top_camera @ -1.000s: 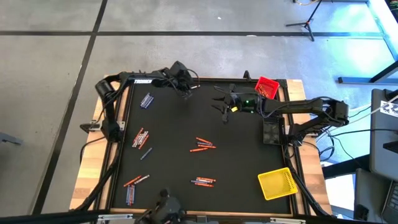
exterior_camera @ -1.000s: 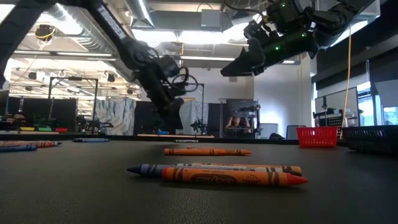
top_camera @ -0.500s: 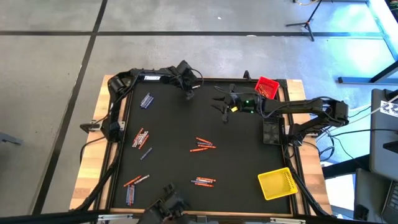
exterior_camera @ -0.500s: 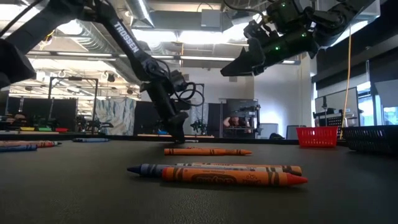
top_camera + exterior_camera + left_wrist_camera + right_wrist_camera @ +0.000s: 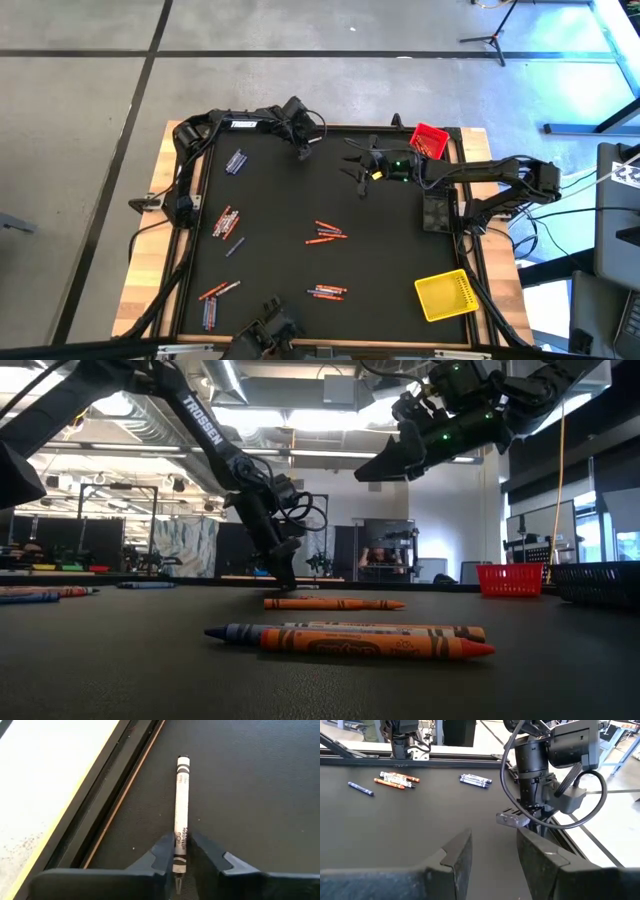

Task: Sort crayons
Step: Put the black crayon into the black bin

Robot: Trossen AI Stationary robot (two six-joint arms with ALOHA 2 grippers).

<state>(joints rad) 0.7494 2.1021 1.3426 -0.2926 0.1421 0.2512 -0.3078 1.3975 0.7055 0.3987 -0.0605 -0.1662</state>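
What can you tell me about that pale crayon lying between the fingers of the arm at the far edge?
The grey crayon is a thin stick in a pale paper wrapper with dark bands near both ends and small print along it. It lies flat on the black mat, at a slant to the table's raised edge rail. The left gripper has its two dark fingers pressed against either side of its near end.

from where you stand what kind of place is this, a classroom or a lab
Most likely a robotics lab or workshop: exposed ceiling ducts and strip lights overhead, more workbenches with equipment behind the table, and a bare concrete floor marked with dark tape lines.
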